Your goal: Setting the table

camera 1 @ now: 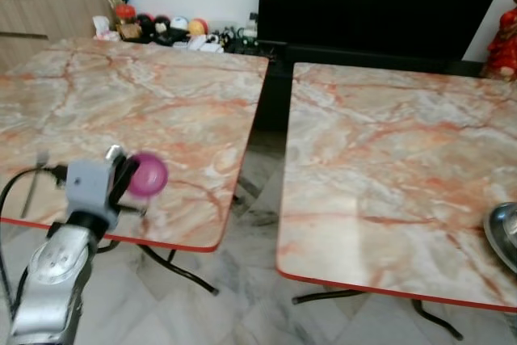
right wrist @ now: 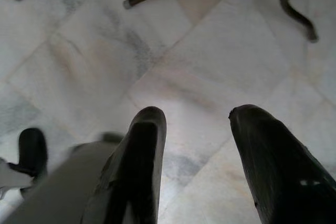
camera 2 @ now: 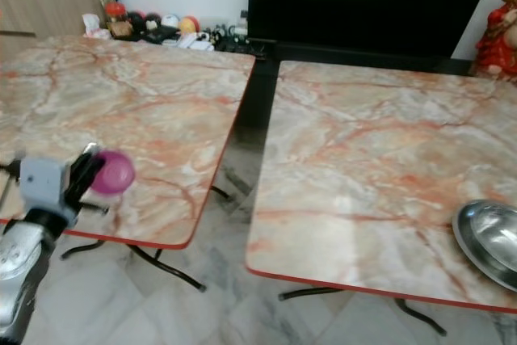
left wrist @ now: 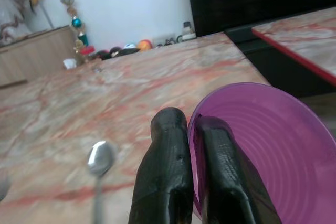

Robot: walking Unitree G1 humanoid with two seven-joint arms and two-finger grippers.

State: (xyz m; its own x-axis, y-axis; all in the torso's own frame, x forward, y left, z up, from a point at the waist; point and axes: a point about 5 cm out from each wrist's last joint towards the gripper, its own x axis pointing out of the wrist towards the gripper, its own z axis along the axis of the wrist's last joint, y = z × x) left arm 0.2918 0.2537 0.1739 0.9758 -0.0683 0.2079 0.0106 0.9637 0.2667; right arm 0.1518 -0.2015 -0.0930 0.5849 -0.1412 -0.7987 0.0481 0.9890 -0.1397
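My left gripper (camera 1: 129,175) is shut on the rim of a purple plastic bowl (camera 1: 149,174), held just above the near part of the left marble table (camera 1: 153,94). In the left wrist view both fingers (left wrist: 168,171) pinch the purple bowl (left wrist: 273,150) wall, and a metal spoon (left wrist: 100,161) lies on the table beyond. A steel plate (camera 2: 489,240) rests by the near edge of the right marble table (camera 2: 380,143). My right gripper (right wrist: 197,145) hangs open over the white floor.
A gap with dark table legs (camera 1: 182,268) separates the two red-edged tables. Small ornaments and balls (camera 1: 166,28) line the far wall by a wooden cabinet (camera 1: 48,6). A black screen (camera 1: 380,2) stands behind, and a red figure (camera 1: 505,42) at far right.
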